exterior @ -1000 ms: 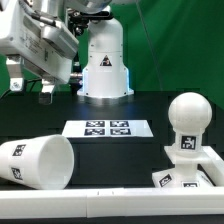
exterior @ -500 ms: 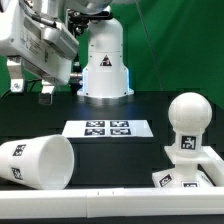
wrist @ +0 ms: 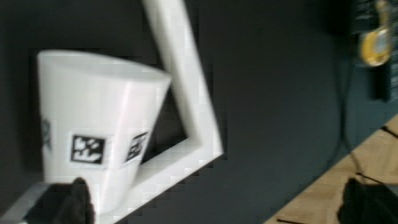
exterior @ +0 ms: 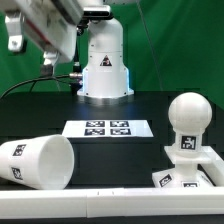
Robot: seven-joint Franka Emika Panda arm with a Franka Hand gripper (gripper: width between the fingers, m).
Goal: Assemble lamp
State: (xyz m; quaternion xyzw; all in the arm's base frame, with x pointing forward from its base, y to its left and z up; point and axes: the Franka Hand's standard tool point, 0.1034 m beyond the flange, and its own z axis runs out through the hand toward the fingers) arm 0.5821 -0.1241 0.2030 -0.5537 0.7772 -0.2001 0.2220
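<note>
The lamp shade, a large white tapered cup with tags, lies on its side at the exterior view's front left. It also shows in the wrist view, far below the camera. The round bulb stands upright on its stem at the exterior view's right. The small flared base sits directly under the bulb. My gripper hangs high at the exterior view's top left, well above the shade and partly cut off. In the wrist view my gripper is open and empty, with its dark fingers wide apart.
The marker board lies flat at the table's middle. The big white robot pedestal stands behind it. A white rail runs along the table's front edge and shows in the wrist view beside the shade.
The arm has risen and swung toward the exterior view's top left, so the gripper is higher above the table. The lamp parts have not moved.
</note>
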